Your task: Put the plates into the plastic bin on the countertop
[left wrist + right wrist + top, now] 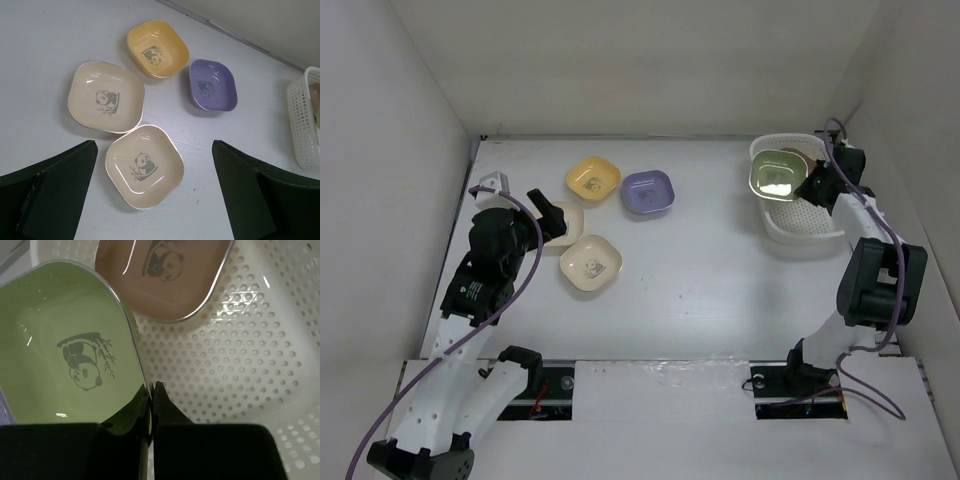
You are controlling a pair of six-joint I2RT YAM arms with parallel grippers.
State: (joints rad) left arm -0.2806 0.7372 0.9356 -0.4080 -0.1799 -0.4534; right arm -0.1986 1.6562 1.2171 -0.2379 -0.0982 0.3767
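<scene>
four plates are lying loose on the white table (720, 280), left of centre in the top view: a yellow plate (593, 178) and a purple plate (647, 192) side by side toward the back, and two cream ones in front of them. the nearer cream plate (590, 263) is sitting in full sight. the farther cream plate (568, 222) is being partly covered from above by the left pincer (552, 215), though the left wrist view is showing it whole, its edge touching or just overlapping the nearer one. the left pincer is hanging above these two with its fingers (55, 190) spread wide apart, gripping nothing.

the bin (800, 228) is standing at the upper right of the top view, close to the back and right walls. the right pincer (810, 185) is clamped on the rim of a green plate (778, 177), holding it tilted over the bin's left end. a brown plate (165, 275) is lying inside the bin just past it, and the green plate and the arm are hiding most of it from above.

in the right wrist view the brown plate is being cut off by the top edge and the green plate by the left edge. whether the green plate is touching the bin's floor or wall cannot be told. a purple cable (880, 225) is running along the right arm.
</scene>
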